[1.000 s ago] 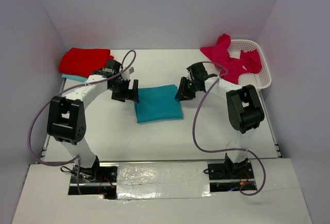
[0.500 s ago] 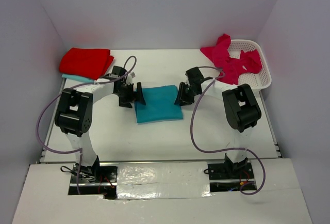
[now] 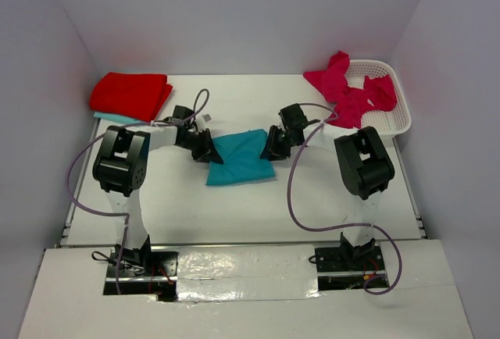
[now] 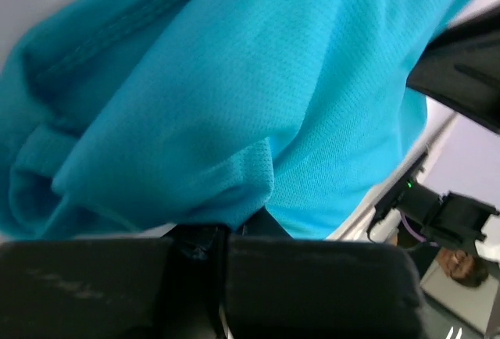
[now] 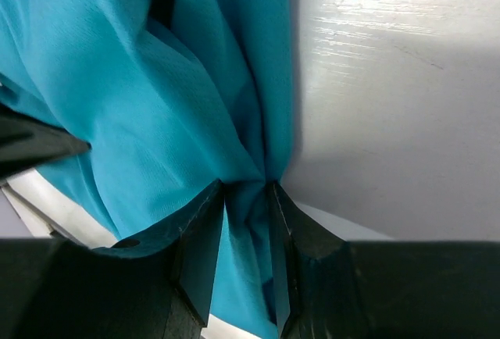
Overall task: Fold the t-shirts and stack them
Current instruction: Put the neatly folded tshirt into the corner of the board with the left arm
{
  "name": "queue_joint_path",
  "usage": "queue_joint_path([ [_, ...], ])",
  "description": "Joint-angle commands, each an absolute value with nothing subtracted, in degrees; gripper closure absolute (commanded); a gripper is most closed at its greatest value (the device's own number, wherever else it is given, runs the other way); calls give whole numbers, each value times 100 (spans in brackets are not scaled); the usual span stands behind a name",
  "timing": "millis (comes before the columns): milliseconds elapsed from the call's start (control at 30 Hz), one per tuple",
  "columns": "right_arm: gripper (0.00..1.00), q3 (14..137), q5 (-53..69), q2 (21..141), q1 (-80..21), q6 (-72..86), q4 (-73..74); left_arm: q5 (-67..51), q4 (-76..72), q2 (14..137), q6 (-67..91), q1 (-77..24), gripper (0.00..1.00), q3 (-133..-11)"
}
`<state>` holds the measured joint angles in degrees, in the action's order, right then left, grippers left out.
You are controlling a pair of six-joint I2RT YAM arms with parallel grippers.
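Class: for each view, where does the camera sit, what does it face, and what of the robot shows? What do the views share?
Top: above and behind the arms, looking down at the table; both arms show.
Left wrist: on the left arm, close on the teal shirt; left hand at bottom, gripping it.
Right wrist: on the right arm, facing shirt and table; right hand's part-open fingers straddle a fold.
Shared: all show the teal shirt.

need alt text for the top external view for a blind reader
The left tool grips one side edge of a folded teal t-shirt on the white table; the right tool is part open at the opposite edge. A folded red t-shirt lies on another teal one at the far left; pinkish-magenta shirts spill from a white basket at the far right.
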<state>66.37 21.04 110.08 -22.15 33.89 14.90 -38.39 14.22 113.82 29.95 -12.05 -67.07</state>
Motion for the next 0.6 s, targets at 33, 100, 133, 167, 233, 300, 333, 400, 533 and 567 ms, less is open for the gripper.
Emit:
queue_joint_path([
  [33,63,6495,2021,10811,-2189,3279,1608,-2621,2591,11330,1945,-879,100,-7423],
  [100,62,6548,1986,10610,-2171,3121,1775,-2052,2890,11268,1110,-905,100,-7907],
  [133,61,6600,1986,10556,-2171,3042,1845,-1796,3222,11285,777,-905,100,-8180],
  [167,60,6740,1978,10512,-2171,2963,2063,-1515,3373,11355,25,-923,100,-8783],
  [233,60,6846,1907,10398,-2171,2770,2214,-434,3856,11704,-735,-932,100,-9732],
  [300,60,6943,1837,10301,-2171,2664,2355,391,4113,12005,-1474,-888,100,-10298],
  [333,60,6969,1785,10266,-2171,2559,2399,561,4113,12258,-1694,-853,100,-10492],
  [400,60,7049,1740,10248,-2171,2470,2531,913,4210,12532,-2055,-783,100,-11177],
  [533,60,7163,1696,10283,-2162,2294,2689,1616,4211,13227,-2373,-677,100,-12477],
  [567,60,7198,1688,10292,-2171,2233,2759,1817,4114,13254,-2504,-659,100,-12576],
])
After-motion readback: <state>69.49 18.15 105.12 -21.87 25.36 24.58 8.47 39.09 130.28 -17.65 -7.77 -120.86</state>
